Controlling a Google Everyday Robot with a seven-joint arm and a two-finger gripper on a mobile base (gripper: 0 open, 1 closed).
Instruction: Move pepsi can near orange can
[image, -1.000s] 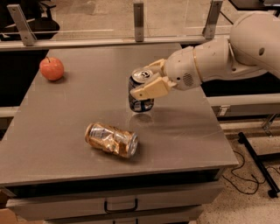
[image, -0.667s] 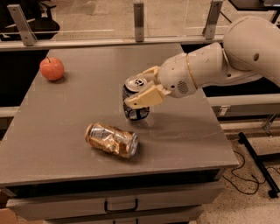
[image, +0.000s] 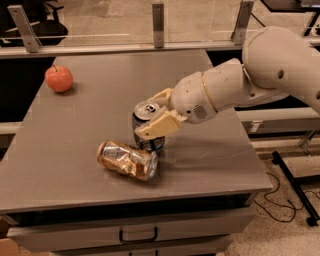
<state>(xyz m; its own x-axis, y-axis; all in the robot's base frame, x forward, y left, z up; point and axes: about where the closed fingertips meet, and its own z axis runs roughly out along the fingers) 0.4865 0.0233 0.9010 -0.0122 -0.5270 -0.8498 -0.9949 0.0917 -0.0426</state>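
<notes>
The claw (image: 146, 116) opening around the pepsi can (image: 146, 108) hides its middle; the arm (image: 270, 70) is cut off at right.

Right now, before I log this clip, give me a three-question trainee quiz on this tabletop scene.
1. True or false: the dented orange-gold metallic can stands upright on the grey metal table.
2. What is the two-finger gripper closed on? A) the dented can B) the dark blue soda can with the silver top C) nothing
3. Fill in: the round red apple sits near the table's ____ corner, as pictured.
Key: 1 false, it lies on its side. 2 C. 3 far left.
</notes>
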